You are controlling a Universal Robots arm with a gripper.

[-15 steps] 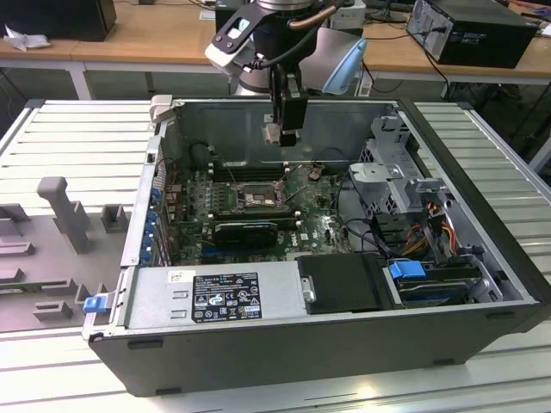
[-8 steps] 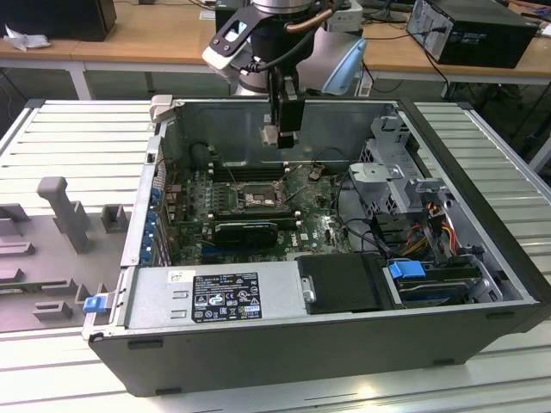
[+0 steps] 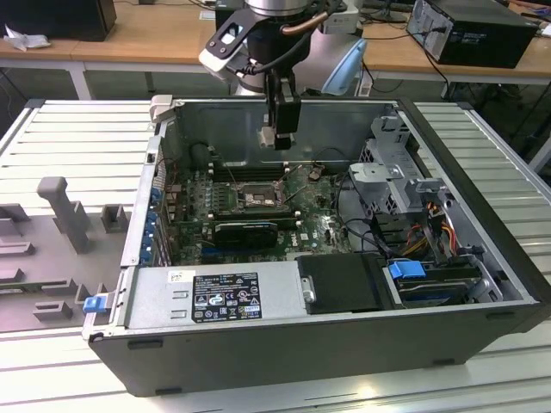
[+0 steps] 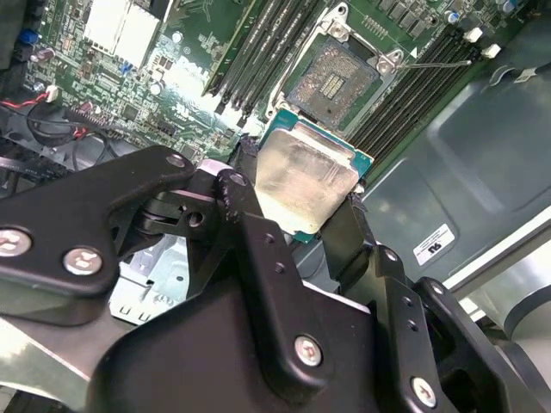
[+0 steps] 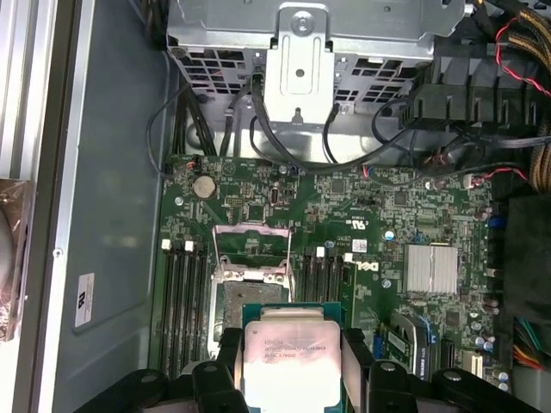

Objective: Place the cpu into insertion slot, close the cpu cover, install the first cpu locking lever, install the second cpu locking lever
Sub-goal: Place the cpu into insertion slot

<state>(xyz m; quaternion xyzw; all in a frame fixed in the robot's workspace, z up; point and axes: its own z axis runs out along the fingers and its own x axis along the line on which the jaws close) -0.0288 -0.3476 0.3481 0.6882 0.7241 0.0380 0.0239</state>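
Note:
My gripper (image 3: 274, 136) hangs inside the open computer case, above the motherboard, shut on the cpu (image 3: 269, 136). In both wrist views the cpu (image 4: 306, 182) (image 5: 288, 357) is a square chip with a silver top and green edge, clamped flat between the black fingers (image 4: 346, 234) (image 5: 355, 354). The insertion slot (image 4: 337, 76) (image 5: 231, 301) (image 3: 252, 200) lies below the chip with its pin field bare. The cpu cover (image 5: 251, 249) stands swung up at the slot's far edge. A thin wire locking lever (image 4: 430, 62) sticks out beside the slot.
Long black memory slots (image 4: 258, 52) flank the socket. A black expansion card (image 3: 245, 231) lies in front of it in the exterior view. A metal drive cage (image 3: 392, 172) with cables sits at the exterior view's right, and a finned heat sink (image 5: 429, 268) sits on the board.

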